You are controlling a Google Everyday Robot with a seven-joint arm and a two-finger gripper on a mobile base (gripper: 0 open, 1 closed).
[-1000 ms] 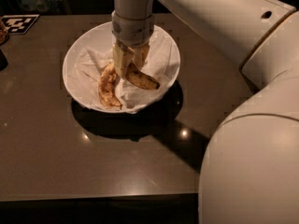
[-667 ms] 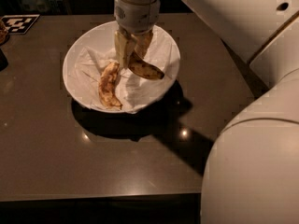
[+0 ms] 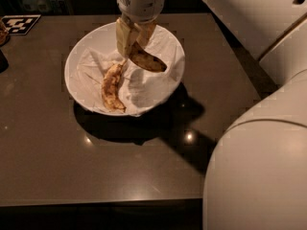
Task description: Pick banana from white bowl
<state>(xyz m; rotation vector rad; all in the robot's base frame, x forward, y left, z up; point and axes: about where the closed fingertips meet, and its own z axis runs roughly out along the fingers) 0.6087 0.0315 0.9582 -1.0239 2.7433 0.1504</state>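
The white bowl (image 3: 79, 56), lined with crumpled white paper, stands on the dark table. My gripper (image 3: 134, 42) hangs over the bowl's back right part, shut on the banana (image 3: 147, 60). The banana is small and curved with a dark tip. It is held by its upper end and hangs clear above the paper, slanting down to the right. A second banana (image 3: 112, 87), flatter and brown-blotched, lies in the bowl's front left part, apart from the gripper.
My arm's large white body (image 3: 261, 152) fills the right and lower right of the view. A black-and-white marker tag (image 3: 20, 24) lies at the table's back left. A dark object (image 3: 3, 61) sits at the left edge. The table's front edge (image 3: 96, 200) runs near the bottom.
My gripper has risen with the banana shut in it, lifting the banana off the paper. The blotched banana has stayed in the bowl.
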